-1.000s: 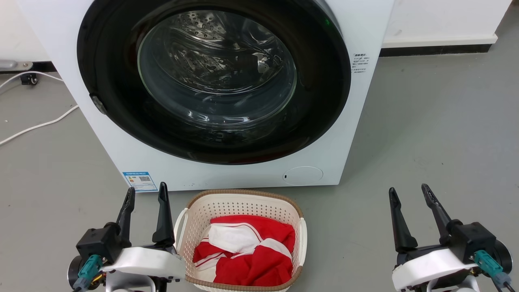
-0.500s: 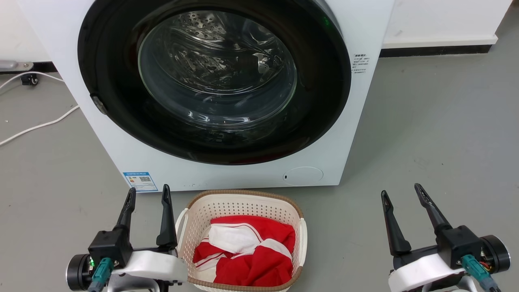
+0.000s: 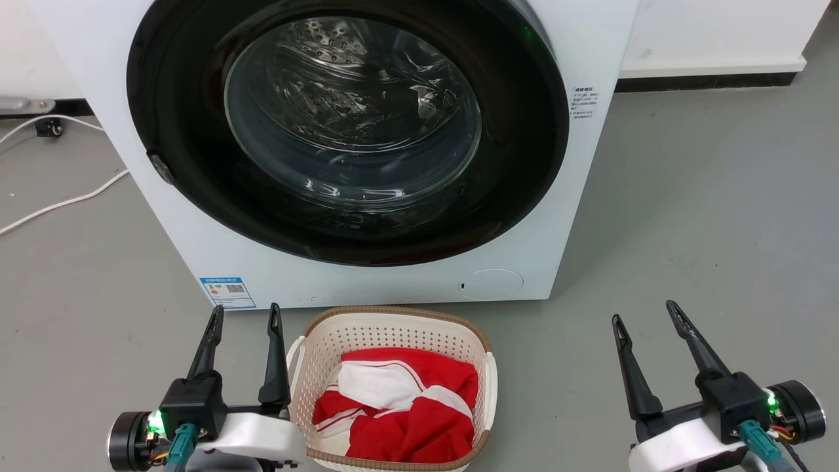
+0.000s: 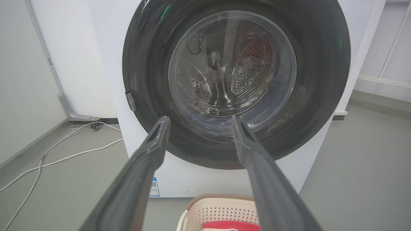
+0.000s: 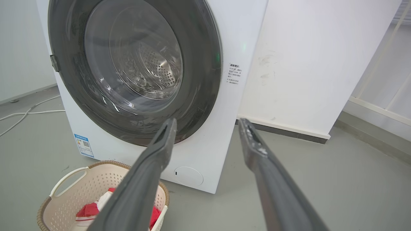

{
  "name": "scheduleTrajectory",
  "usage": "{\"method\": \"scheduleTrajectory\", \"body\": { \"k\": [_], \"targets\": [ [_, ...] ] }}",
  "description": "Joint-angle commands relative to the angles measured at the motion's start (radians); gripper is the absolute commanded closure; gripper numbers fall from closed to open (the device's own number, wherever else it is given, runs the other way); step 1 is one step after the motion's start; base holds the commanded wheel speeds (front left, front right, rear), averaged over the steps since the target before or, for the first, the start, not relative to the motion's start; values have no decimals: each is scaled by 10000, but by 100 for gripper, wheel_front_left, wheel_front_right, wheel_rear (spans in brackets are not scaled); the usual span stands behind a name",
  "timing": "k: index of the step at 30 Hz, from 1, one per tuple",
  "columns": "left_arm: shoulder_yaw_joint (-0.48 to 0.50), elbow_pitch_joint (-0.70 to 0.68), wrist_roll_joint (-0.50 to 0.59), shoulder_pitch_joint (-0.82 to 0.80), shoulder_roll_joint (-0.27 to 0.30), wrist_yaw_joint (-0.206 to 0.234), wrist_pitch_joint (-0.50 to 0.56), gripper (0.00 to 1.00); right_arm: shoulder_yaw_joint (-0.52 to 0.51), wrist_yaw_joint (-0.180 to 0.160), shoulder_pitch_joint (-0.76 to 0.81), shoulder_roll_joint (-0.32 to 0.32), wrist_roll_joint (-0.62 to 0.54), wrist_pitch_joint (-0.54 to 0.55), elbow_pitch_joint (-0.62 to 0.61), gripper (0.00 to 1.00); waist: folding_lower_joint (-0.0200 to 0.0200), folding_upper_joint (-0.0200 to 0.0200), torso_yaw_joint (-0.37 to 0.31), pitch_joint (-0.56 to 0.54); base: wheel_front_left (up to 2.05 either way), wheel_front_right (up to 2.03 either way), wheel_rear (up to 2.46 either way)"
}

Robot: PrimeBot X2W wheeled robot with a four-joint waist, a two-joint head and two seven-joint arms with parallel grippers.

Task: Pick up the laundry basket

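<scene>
The laundry basket (image 3: 393, 337) is cream-white and perforated with a brown rim. It stands on the grey floor just in front of the washing machine and holds red and white cloth (image 3: 400, 413). Its far rim (image 4: 218, 197) shows at the bottom of the left wrist view, and the basket (image 5: 83, 189) sits at the lower left of the right wrist view. My left gripper (image 3: 244, 314) is open, its inner finger close beside the basket's left handle (image 3: 293, 373). Well to the right of the basket, my right gripper (image 3: 643, 311) is open over bare floor.
A white front-loading washing machine (image 3: 196, 249) with a shut round dark door (image 3: 347, 124) stands right behind the basket. White cables (image 3: 59, 203) run over the floor at the left. A white wall with a dark skirting (image 3: 708, 82) is behind on the right.
Both grippers have rolled at the wrist, and their green lights now show. The left one has shifted a little right, the right one a little left. The basket has not moved.
</scene>
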Motion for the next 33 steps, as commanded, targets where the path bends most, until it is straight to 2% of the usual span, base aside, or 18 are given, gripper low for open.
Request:
{"method": "scheduleTrajectory", "body": {
  "k": [1, 24, 33],
  "targets": [
    [-8, 23, 53, 90, 25, 39, -31, 0, -44, -6, 79, -26, 98, -27, 25, 0, 0, -1, -4, -2, 0, 0, 0],
    [-3, 10, 95, 138, 25, 199, -30, 0, -27, -5, 88, -25, 451, -27, 173, 0, 0, -1, 30, 10, 0, 0, 0],
    [463, 427, 208, -315, 48, 0, -30, 0, 61, -5, -363, -25, 648, -27, 263, 0, 0, -1, -33, 223, 0, 0, 0]
  ]
}}
